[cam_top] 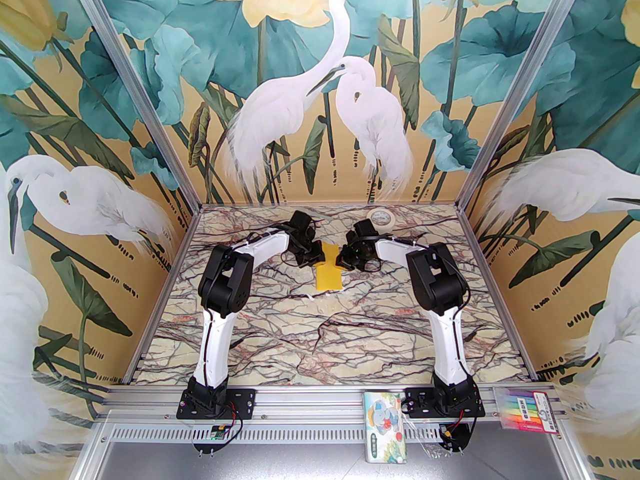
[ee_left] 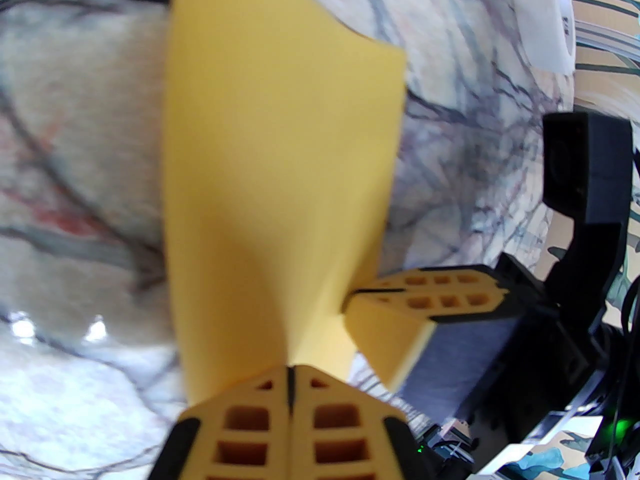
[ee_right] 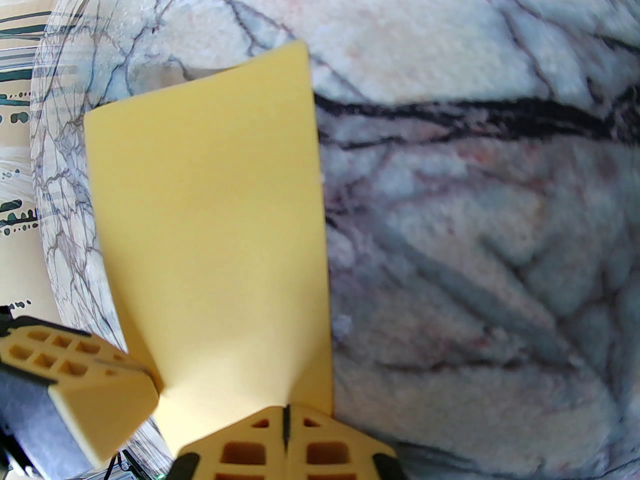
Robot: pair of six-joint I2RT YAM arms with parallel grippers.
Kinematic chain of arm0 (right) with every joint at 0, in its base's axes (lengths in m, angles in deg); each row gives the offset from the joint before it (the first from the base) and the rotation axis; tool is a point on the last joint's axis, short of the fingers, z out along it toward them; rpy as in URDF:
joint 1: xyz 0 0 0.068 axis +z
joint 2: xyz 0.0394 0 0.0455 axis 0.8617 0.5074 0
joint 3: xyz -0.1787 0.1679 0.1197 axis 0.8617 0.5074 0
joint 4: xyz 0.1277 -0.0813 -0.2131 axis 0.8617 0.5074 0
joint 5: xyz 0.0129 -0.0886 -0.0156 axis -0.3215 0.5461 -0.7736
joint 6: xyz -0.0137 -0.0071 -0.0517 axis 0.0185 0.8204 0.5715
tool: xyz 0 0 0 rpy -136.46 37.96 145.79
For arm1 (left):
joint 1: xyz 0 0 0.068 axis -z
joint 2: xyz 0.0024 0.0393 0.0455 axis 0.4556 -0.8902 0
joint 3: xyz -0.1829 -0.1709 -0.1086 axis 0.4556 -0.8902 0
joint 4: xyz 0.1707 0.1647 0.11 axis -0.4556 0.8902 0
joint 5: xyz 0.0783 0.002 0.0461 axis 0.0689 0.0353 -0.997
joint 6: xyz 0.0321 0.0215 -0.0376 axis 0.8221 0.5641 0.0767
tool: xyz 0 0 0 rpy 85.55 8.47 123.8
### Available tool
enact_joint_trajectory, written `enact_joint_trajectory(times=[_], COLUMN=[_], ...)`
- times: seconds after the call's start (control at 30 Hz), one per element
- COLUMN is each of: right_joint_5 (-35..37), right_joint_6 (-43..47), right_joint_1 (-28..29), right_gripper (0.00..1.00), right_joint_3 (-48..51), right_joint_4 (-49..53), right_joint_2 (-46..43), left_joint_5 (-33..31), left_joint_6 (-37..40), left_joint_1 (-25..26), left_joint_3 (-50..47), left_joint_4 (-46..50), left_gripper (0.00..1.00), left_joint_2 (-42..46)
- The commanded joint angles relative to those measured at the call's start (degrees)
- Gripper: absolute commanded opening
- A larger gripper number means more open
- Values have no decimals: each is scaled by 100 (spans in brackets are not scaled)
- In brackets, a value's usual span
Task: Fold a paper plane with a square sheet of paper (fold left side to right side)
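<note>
The yellow sheet of paper (cam_top: pixel 330 270) lies on the marble table (cam_top: pixel 320 338) as a narrow strip, its far end lifted between the two arms. My left gripper (cam_top: pixel 320 258) is shut on that end from the left. My right gripper (cam_top: pixel 344 259) is shut on it from the right. In the left wrist view my left gripper (ee_left: pixel 290 373) pinches the paper (ee_left: pixel 280 168), with the right gripper's fingers (ee_left: pixel 430 293) clamped on the edge beside it. From the right wrist, my right gripper (ee_right: pixel 285 410) holds the paper (ee_right: pixel 210 218), and the left gripper's fingers (ee_right: pixel 65 358) show at lower left.
A cream tape roll (cam_top: pixel 380 215) sits at the table's back edge, just behind the right gripper, and shows at the top right of the left wrist view (ee_left: pixel 545 23). A tissue pack (cam_top: pixel 384 428) and a marker pack (cam_top: pixel 525 403) lie on the front rail. Painted walls close three sides.
</note>
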Motion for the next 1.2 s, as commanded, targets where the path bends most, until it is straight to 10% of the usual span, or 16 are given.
enact_joint_trajectory(times=[0.0, 1.17], right_joint_5=[332, 364], right_joint_6=[106, 129], right_joint_1=[34, 32], right_gripper=[0, 0], right_joint_3=[4, 15], right_joint_4=[303, 366], right_joint_2=[272, 240], left_joint_5=[-232, 329], left_joint_6=[164, 108], left_joint_1=[-67, -239], left_joint_3=[-102, 448], left_joint_4=[161, -48], left_gripper=[0, 5], left_joint_2=[-106, -189])
